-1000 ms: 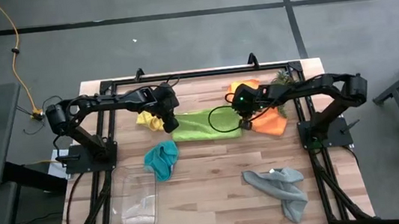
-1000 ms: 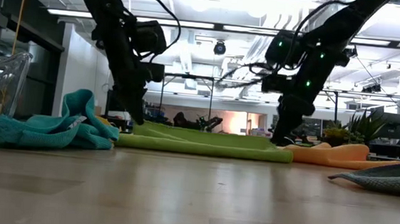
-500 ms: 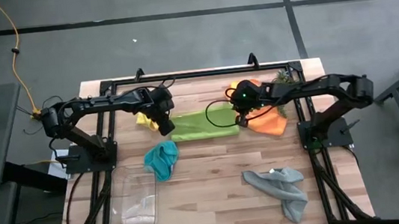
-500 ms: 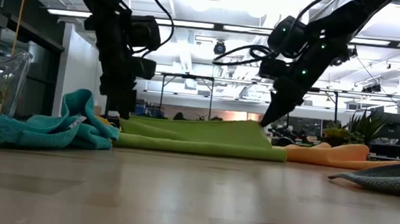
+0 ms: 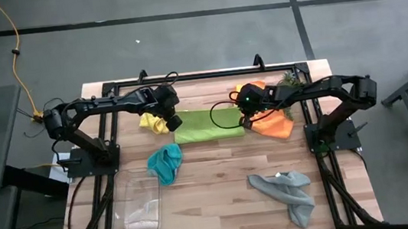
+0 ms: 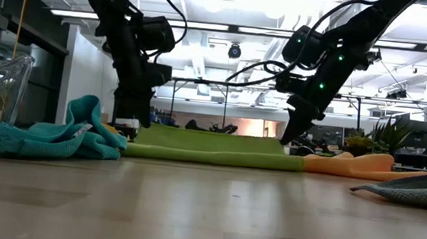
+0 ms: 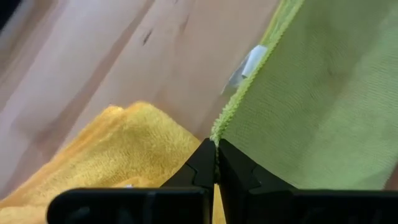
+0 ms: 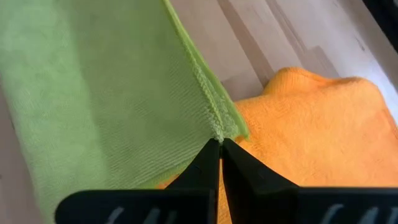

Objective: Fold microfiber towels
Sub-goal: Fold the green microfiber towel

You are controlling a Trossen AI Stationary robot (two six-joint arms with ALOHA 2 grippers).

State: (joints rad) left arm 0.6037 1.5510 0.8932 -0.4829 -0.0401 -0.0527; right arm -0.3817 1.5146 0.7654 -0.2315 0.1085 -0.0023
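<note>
The lime green towel (image 5: 207, 124) lies at the far middle of the table, its upper layer doubled over the lower one (image 6: 211, 144). My left gripper (image 5: 175, 123) is shut on its left corner and my right gripper (image 5: 245, 122) on its right corner. The yellow towel (image 5: 151, 123) lies bunched just left of it, under the left arm. An orange towel (image 5: 276, 124) lies at its right end. A teal towel (image 5: 165, 164) and a grey towel (image 5: 286, 192) lie crumpled nearer the front. My left gripper pinches the green towel's left corner (image 7: 219, 126) between its fingertips, at the hemmed edge, slanting down from above. The held layer sits a little above the layer on the table. My right gripper pinches the towel's right corner (image 8: 216, 132) at the hem the same way, slanting down from above. The layer between the two holds runs nearly level.
A clear plastic tray (image 5: 139, 210) stands at the front left. A small spiky plant (image 5: 289, 79) sits at the far right corner. Bare wood shows between the teal and grey towels.
Both grippers, shut on the green towel's near corners, have barely moved and still hold that edge a little above the table. The towel was already doubled over before, and has shifted slightly toward the far edge.
</note>
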